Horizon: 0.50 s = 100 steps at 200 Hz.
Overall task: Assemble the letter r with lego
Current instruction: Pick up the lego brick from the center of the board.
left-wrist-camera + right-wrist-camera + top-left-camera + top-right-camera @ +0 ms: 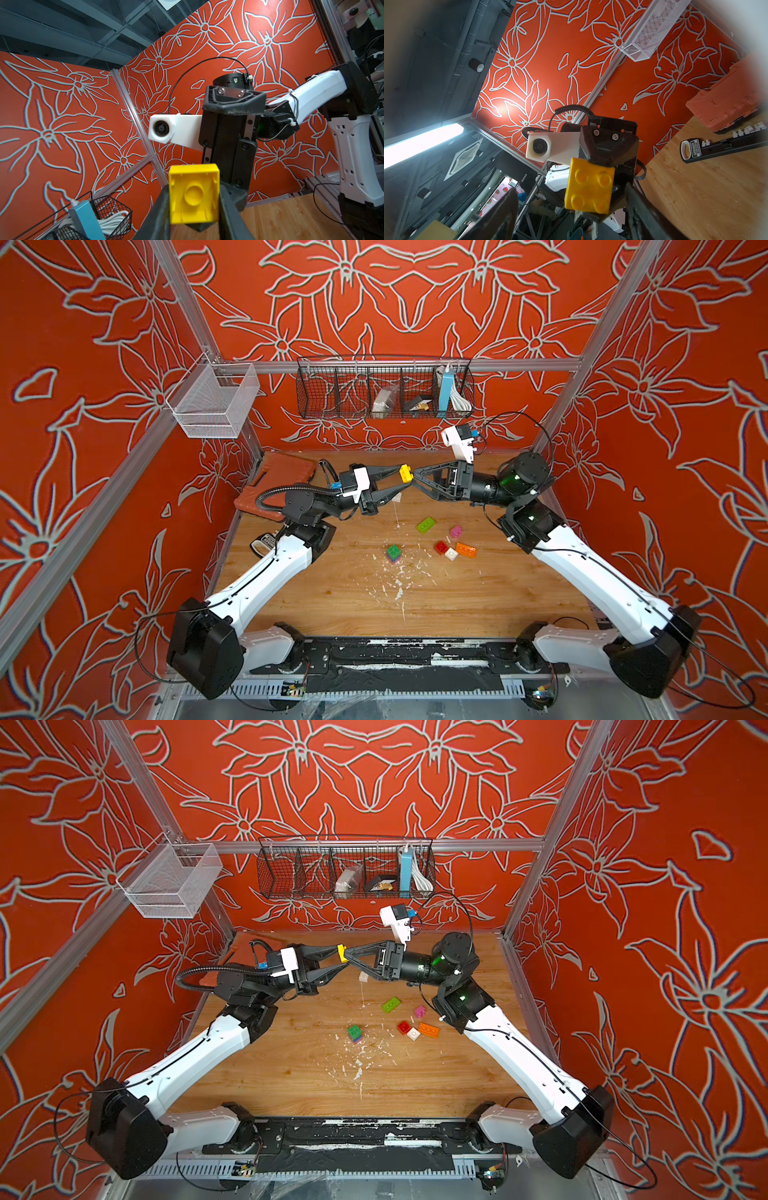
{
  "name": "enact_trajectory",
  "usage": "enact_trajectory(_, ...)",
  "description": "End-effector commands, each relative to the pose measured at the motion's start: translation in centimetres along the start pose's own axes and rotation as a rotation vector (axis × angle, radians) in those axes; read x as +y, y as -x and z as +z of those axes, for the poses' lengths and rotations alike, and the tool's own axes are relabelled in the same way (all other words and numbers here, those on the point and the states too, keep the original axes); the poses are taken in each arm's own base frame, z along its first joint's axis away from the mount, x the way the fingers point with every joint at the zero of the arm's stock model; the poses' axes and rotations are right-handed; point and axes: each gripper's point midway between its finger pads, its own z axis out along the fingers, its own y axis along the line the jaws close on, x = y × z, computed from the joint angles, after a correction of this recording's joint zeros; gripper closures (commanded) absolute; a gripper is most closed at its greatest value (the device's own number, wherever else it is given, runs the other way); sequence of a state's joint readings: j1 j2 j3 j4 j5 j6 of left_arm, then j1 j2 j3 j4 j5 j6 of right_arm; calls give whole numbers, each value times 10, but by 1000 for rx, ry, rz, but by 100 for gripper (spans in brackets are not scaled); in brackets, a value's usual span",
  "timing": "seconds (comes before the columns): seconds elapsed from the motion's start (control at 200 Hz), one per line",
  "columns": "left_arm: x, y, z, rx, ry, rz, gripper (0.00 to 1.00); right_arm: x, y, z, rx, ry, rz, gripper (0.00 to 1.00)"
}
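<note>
Left pincer (pixel 404 477) clamped, right pincer (pixel 416 479) spread wide, tips meeting mid-air.

At least six single lego bricks (pixel 405 472) (pixel 426 524) (pixel 456 531) (pixel 441 547) (pixel 451 554) (pixel 466 549), one brick stack (pixel 392 552), two baskets (pixel 214 400) (pixel 384 387), one case (pixel 276 481).

Light is bright and even; the strip lamp (pixel 423 141) glares.

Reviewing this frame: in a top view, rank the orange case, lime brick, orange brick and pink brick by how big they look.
1. orange case: partly covered, yet clearly largest.
2. lime brick and orange brick: they look alike, so they are not ranked against each other.
3. pink brick: smallest.
</note>
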<state>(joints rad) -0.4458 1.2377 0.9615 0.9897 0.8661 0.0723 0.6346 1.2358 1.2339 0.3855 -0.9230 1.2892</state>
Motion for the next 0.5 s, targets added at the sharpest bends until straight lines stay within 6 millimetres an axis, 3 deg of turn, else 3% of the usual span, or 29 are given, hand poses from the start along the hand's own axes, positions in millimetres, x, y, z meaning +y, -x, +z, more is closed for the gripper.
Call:
enact_trajectory(0.0,-5,20,5,-57,-38,41,100,14,3,4,5,49,-23,23)
enact_trajectory(0.495,-6,16,7,-50,-40,26,100,13,0,7,16,52,-9,66)
